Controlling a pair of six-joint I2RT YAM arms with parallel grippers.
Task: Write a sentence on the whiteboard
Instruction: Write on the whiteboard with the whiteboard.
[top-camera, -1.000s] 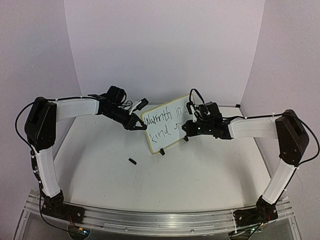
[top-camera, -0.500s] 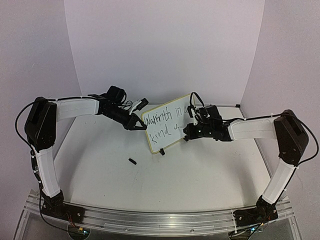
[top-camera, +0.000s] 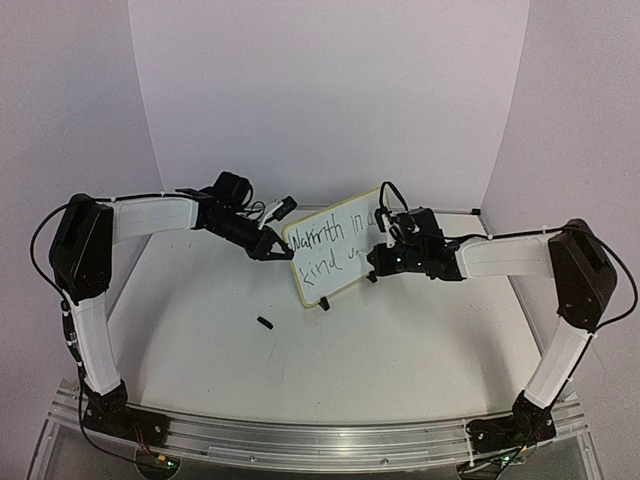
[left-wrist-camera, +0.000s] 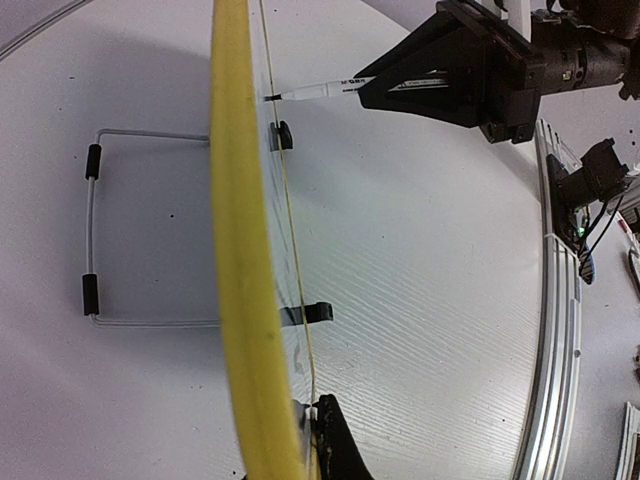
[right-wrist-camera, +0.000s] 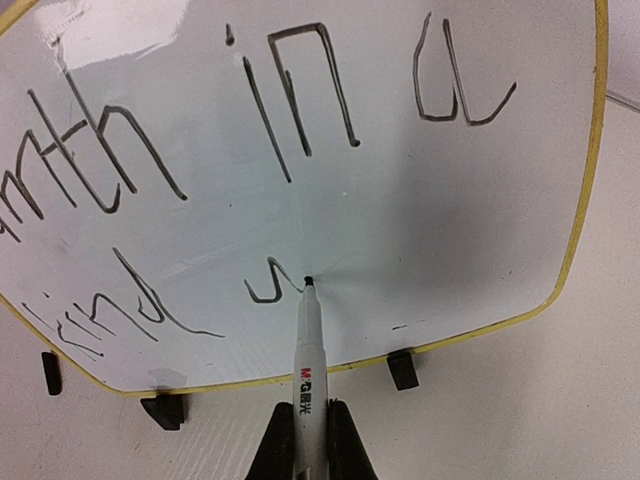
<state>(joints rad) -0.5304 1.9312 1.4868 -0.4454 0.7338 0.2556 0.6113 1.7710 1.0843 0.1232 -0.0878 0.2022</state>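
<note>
Right wrist view: the marker is seen clamped between the narrowed jaws of the right gripper, with its tip pressed on the whiteboard at the end of a small curved stroke in the lower line, just right of "kind". The sentence is judged unfinished: roughly "Warmth in a" is read along the upper line, with "kind" and one partial letter below it. The whiteboard is stood on the table, leaned back on the wire stand behind it and seated on two black clip feet under its lower rim. The left gripper is closed on the whiteboard's left rim, probably as a brace so that pen pressure does not tip or slide so light a board. The marker is held nearly square to the whiteboard's face, presumably so the nib drags cleanly. A small black piece, possibly the cap, is noted on the table in front of the whiteboard, well apart from it. Space right of the tip is judged enough for several more letters, so crowding at the lower right rim is not an immediate risk.
</note>
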